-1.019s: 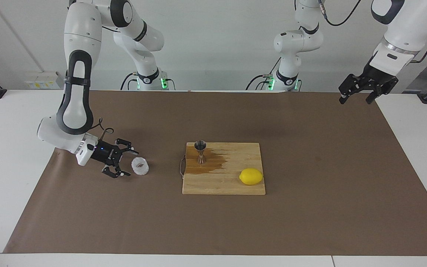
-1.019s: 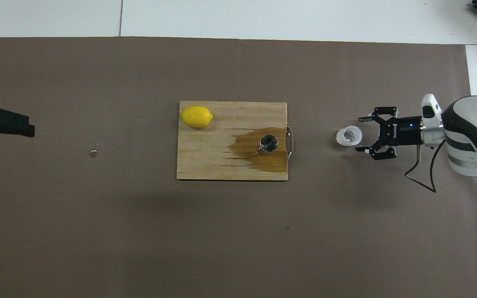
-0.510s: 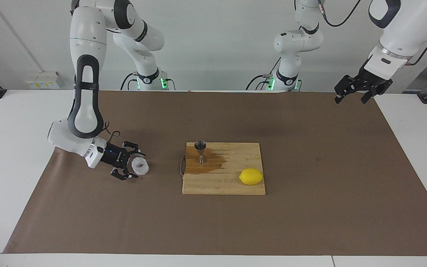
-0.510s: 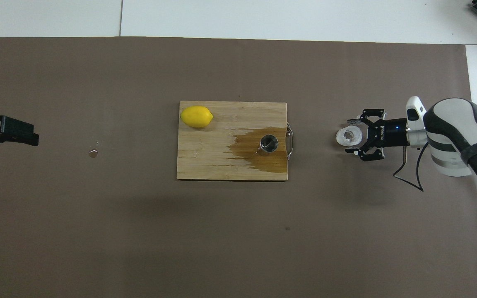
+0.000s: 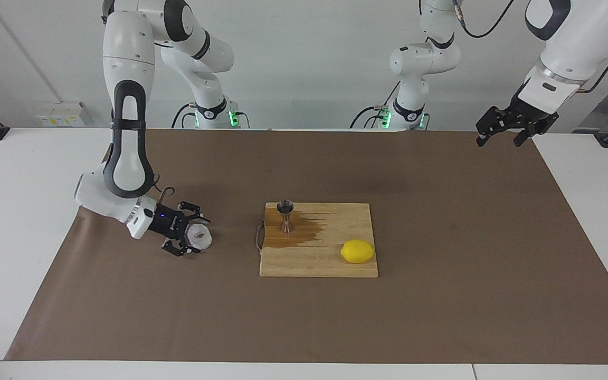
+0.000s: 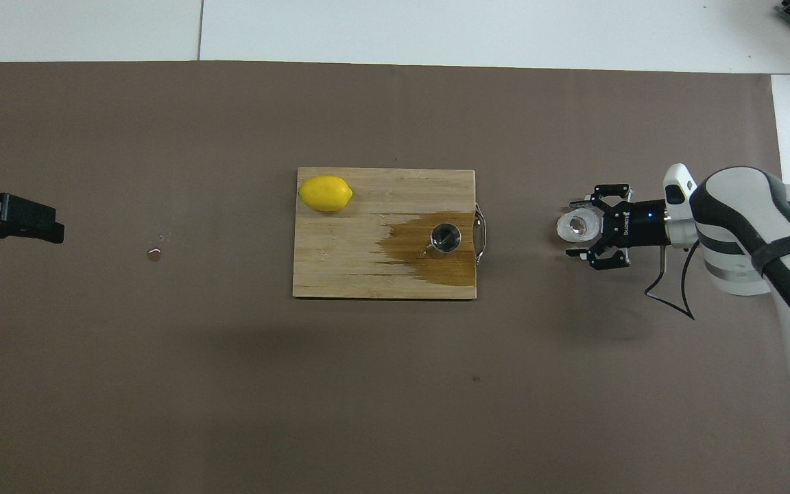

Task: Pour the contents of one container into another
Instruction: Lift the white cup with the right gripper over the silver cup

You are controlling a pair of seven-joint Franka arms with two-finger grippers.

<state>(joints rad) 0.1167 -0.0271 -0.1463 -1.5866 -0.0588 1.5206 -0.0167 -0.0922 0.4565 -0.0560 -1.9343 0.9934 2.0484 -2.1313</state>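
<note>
The small whitish textured glass cup (image 5: 200,238) stands on the brown mat toward the right arm's end of the table; it also shows in the overhead view (image 6: 577,227). My right gripper (image 5: 197,236) (image 6: 575,228) is low at the mat, lying sideways, open, with one finger on each side of the cup. The steel jigger (image 5: 285,215) (image 6: 446,237) stands upright on the wooden cutting board (image 5: 325,264) (image 6: 340,267), at the end nearest the cup. My left gripper (image 5: 498,141) (image 6: 11,221) is open and empty, raised over the mat's edge at the left arm's end.
A yellow lemon (image 5: 357,251) (image 6: 325,193) lies on the board at the corner away from the jigger. A dark wet stain (image 6: 429,257) spreads over the board around the jigger. A small drop (image 6: 154,254) lies on the mat toward the left arm's end.
My right gripper has moved in toward the glass cup, and its open fingers now stand on both sides of it. My left gripper has shifted slightly.
</note>
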